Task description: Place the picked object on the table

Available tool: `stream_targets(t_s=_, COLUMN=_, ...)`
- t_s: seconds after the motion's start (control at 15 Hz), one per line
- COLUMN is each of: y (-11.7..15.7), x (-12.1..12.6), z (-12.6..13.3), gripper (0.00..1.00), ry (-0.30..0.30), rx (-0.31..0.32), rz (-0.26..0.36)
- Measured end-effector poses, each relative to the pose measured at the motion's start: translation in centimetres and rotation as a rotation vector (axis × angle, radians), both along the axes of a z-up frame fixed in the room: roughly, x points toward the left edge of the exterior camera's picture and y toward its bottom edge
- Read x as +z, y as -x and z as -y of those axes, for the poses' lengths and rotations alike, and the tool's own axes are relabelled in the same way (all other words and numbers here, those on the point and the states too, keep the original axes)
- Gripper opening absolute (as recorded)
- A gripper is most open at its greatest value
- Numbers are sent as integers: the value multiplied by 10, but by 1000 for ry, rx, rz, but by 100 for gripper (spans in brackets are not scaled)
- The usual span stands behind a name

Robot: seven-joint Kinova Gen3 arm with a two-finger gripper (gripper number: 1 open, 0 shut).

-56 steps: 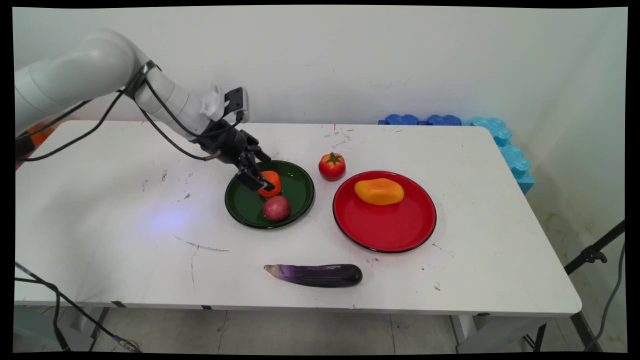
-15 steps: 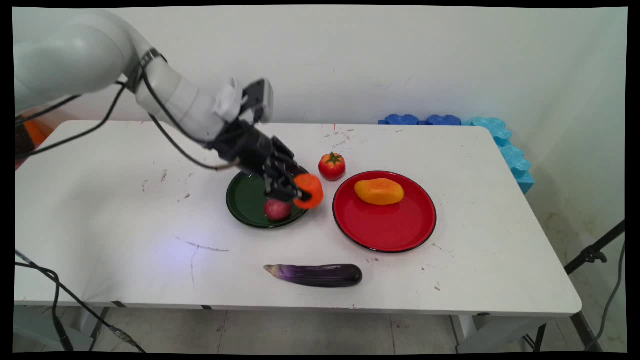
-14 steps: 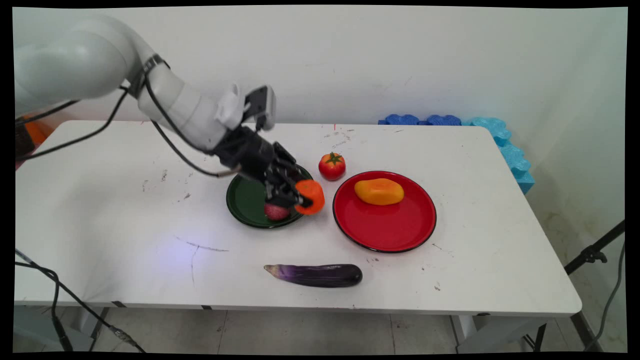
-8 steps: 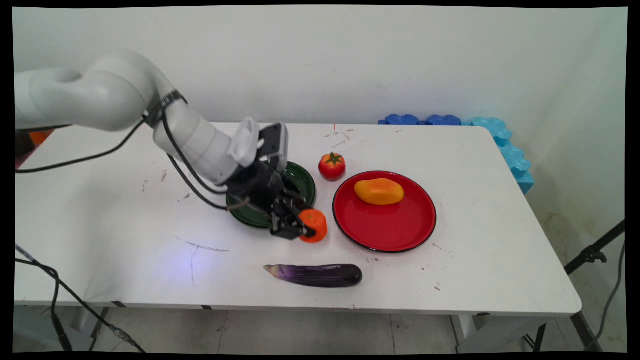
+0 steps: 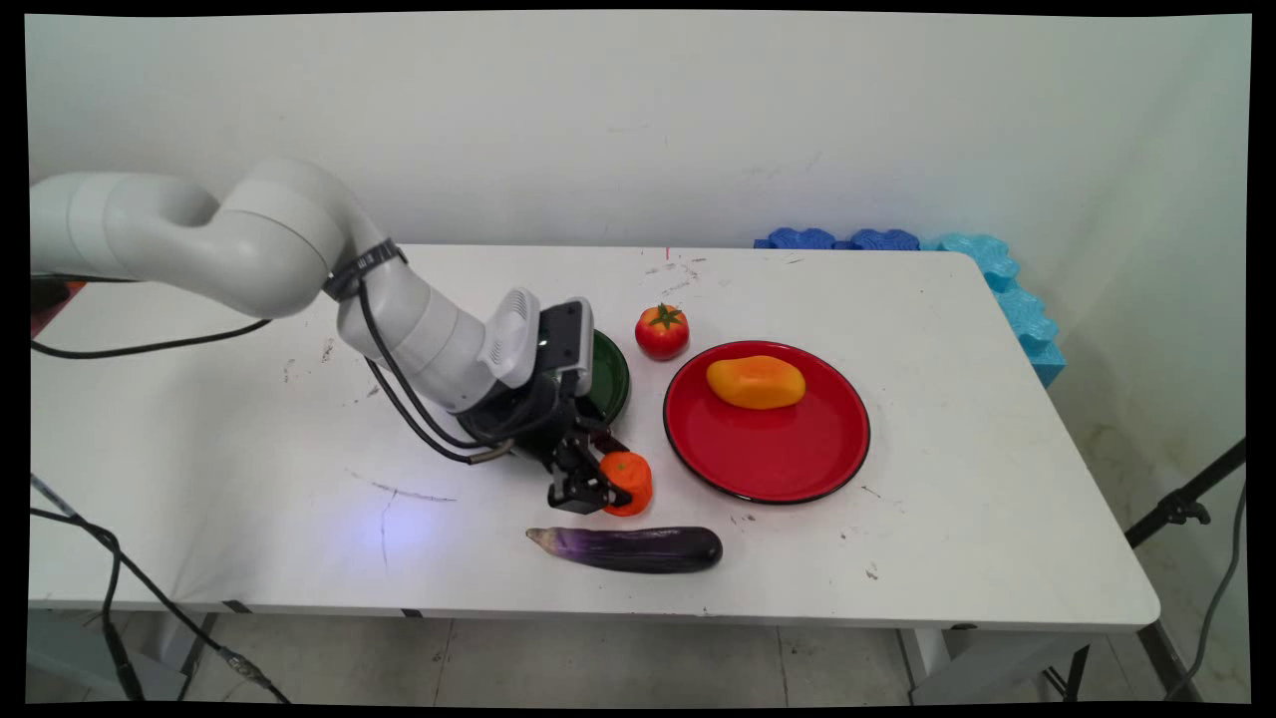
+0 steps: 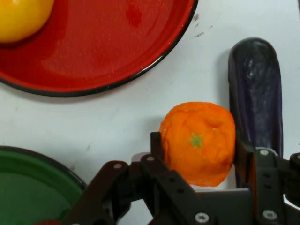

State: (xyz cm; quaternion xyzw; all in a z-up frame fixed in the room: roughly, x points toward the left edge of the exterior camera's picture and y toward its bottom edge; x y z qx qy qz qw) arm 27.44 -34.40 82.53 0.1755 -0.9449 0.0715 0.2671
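Two black fingers [image 6: 157,143] of hand [image 6: 197,154] clamping dimpled orange [image 6: 199,140], glossy eggplant [image 6: 255,101] beside

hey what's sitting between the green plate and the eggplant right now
The orange, clamped in the gripper, sits between the green plate and the eggplant. The main view shows this; the hand view confirms it.

The orange [image 5: 629,482] [image 6: 198,141], round and dimpled with a green stem spot, sits clamped between the gripper [image 5: 596,480] [image 6: 197,154] fingers at lower centre of the main view. It hangs low, just beside the eggplant [image 5: 626,547] [image 6: 255,101].
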Motion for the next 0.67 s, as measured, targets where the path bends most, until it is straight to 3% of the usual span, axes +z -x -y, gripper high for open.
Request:
stream_targets(t_s=0.4, y=8, x=-7, z=-4, gripper=0, ry=29, rx=-7, rz=19)
stream_targets(t_s=0.47, y=9, x=-7, z=-4, gripper=100, ry=34, rx=-9, rz=20)
stream_targets(t_s=0.67, y=11, x=-7, z=-6, gripper=100, ry=45, rx=-13, rz=18)
